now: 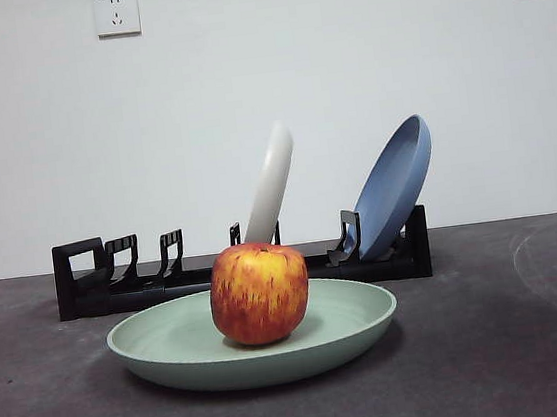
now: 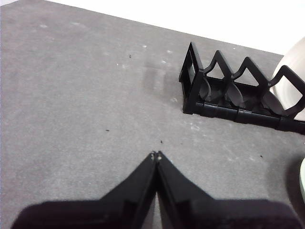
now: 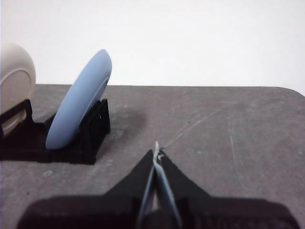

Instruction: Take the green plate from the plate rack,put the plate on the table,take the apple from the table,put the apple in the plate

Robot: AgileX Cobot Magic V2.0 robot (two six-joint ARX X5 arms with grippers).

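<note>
The round red apple with yellow streaks (image 1: 259, 292) sits upright in the middle of the shallow, matte sage-green plate (image 1: 358, 332), and that plate lies flat on the dark grey mottled table (image 1: 518, 362), just in front of the long, low black plastic plate rack (image 1: 90, 280) and apart from it. By my reckoning, then, both halves of the task are done, and no further reach at the apple is called for; the relation that matters is simply that plate and apple lie away from both my pairs of jaws. My left gripper (image 2: 156, 155) hangs above bare table near the rack's looped handle end, its jaws pressed tip to tip on nothing; only a pale sliver at that view's edge looks like the green plate's rim. My right gripper (image 3: 157, 151) hovers low over bare table beyond the rack's other end, its jaws likewise clenched and empty; the apple does not show there at all. The rack runs lengthwise across the far side of the table, and a cream-white plate (image 1: 271, 184) and a blue plate (image 1: 394, 185) lean in its slots. Neither arm shows in the front view, so I judge both drawn back, the left perhaps slightly nearer the plate.
</note>
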